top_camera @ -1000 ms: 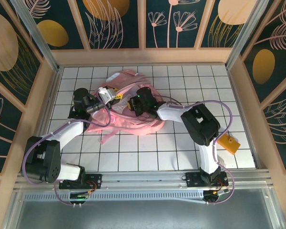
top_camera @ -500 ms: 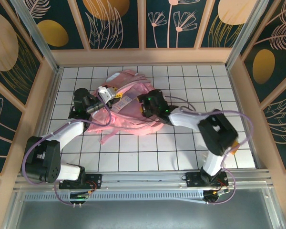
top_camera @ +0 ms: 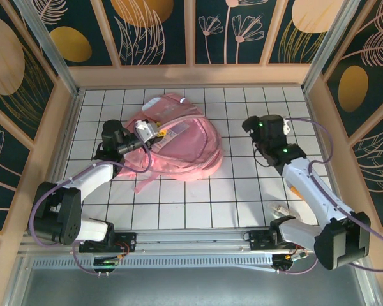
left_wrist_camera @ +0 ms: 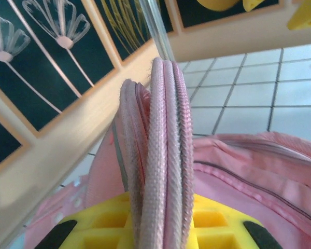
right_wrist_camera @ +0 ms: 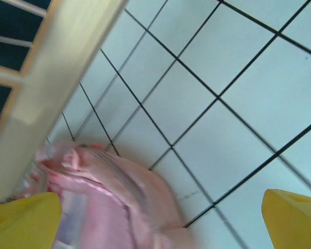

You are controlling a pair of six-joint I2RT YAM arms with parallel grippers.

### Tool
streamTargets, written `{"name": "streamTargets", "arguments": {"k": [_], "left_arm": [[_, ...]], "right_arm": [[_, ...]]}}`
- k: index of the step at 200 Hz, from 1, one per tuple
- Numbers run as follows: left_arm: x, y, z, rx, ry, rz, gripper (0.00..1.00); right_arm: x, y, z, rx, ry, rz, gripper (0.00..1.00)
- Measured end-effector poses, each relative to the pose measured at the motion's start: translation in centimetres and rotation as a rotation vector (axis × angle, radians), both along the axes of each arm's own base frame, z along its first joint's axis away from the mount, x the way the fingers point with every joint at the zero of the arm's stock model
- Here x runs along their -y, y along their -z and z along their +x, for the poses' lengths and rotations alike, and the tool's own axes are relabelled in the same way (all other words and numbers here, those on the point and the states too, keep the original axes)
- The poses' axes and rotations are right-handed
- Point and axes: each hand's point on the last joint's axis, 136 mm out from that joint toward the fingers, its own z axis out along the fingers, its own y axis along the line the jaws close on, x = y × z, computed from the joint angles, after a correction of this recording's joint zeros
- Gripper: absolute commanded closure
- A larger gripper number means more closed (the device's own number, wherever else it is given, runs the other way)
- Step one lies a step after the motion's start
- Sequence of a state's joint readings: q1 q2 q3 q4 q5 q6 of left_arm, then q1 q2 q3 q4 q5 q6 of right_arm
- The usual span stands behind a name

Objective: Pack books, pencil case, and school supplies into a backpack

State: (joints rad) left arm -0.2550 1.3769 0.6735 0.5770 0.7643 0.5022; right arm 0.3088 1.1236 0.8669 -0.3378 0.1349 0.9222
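**Top external view:** The left gripper (top_camera: 142, 132) is narrowed onto the left edge of the backpack (top_camera: 182, 143). The backpack is soft and pink with a translucent front pocket. It lies flat on the white gridded counter (top_camera: 242, 197), left of centre. Its long axis runs diagonally from far left to near right, and a strap (top_camera: 143, 182) trails toward the near edge. The right gripper (top_camera: 250, 123) stands well apart to the right, above bare counter.

**Left wrist view:** The left gripper (left_wrist_camera: 163, 228) clamps a doubled pink zipper band (left_wrist_camera: 166, 129) of the backpack (left_wrist_camera: 259, 176). The band rises upright between the yellow fingers (left_wrist_camera: 106, 225).

**Right wrist view:** The right gripper (right_wrist_camera: 160, 223) is spread wide and holds nothing. Its yellow fingers (right_wrist_camera: 293, 220) sit at the lower corners. The backpack (right_wrist_camera: 114, 197) lies at lower left on the counter (right_wrist_camera: 223, 104).
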Motion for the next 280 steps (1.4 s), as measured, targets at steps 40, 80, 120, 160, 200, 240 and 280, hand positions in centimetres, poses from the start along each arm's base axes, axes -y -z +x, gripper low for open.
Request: {"name": "streamTargets", "arguments": {"k": [40, 80, 120, 160, 200, 240, 280], "left_arm": [[3.1, 1.9, -2.2, -0.001, 0.13, 0.252, 0.32], [1.9, 2.4, -4.1, -0.151, 0.049, 0.281, 0.01], [-6.6, -1.8, -3.5, -0.399, -0.434, -0.097, 0.01], [-14.0, 2.9, -2.8, -0.732, -0.742, -0.419, 0.01], [-16.9, 11.1, -3.3, -1.176, -0.955, -0.66, 0.1], [-17.1, 14.5, -1.4, -1.461, -1.055, -0.73, 0.25], [-17.1, 13.4, -1.5, -1.506, -1.083, -0.785, 0.43]], "right_arm": [[-10.3, -1.2, -1.6, 0.164, -0.662, -0.103, 0.01], [-14.5, -5.5, 0.4, 0.315, -0.914, -0.239, 0.17], [-20.4, -3.8, 1.9, 0.229, -1.1, -0.248, 0.21], [-29.5, 1.0, -3.2, 0.137, -1.453, -0.354, 0.43], [-33.8, 4.9, -5.6, 0.055, -1.593, -0.468, 0.42], [-34.8, 5.3, -7.7, -0.026, -1.471, -0.441, 0.44], [-36.2, 4.6, -9.2, -0.032, -1.374, -0.344, 0.48]]}}
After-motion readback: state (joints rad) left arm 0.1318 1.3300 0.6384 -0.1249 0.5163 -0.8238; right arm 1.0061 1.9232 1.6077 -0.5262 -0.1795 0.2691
